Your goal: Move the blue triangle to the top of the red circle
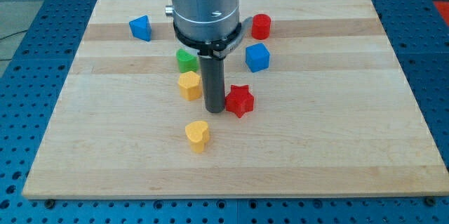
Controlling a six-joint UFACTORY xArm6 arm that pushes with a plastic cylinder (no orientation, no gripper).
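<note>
Tip (214,110) down on wooden board (337,147), no fingers on this rod so nothing clenched or grasped; touching or just beside red star (240,100) on its view-left side, yellow block (189,85) just beside on the other side. Blue triangle (141,27) well apart toward view's top left. Red circle (262,25) near view's top, right of arm housing. Blue cube (257,57) below red circle. Green block (186,60) partly hidden behind rod mount. Yellow heart (198,135) toward view's bottom, alone.
</note>
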